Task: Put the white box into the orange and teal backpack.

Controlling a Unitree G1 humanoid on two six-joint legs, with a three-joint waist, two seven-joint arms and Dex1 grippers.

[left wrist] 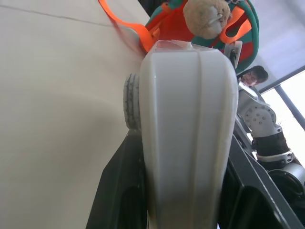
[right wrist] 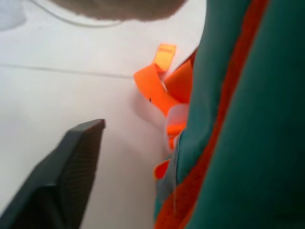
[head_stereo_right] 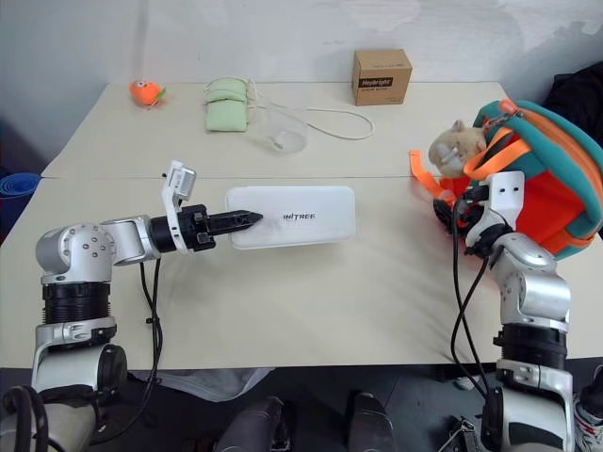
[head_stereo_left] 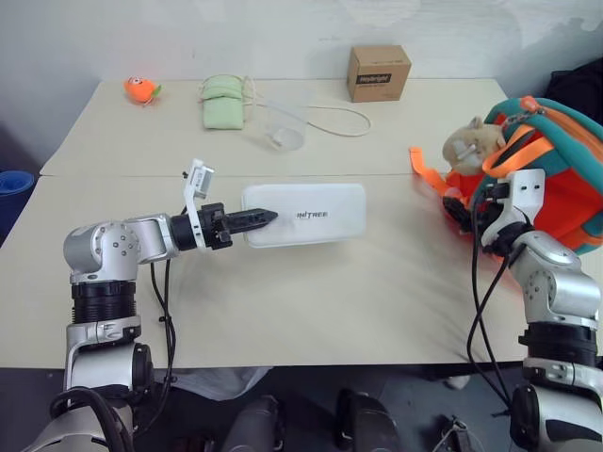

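1. Your left gripper [head_stereo_left: 247, 220] has its jaws pinching one short end of the box [head_stereo_left: 316, 215]; the box's far end points at the backpack [head_stereo_left: 556, 179].
2. The box is held up level, long axis across the worktop [head_stereo_left: 311, 301], well apart from the backpack, with bare worktop between them.
3. Your right gripper [head_stereo_left: 468, 218] sits just beside the backpack's front; its jaws are spread.
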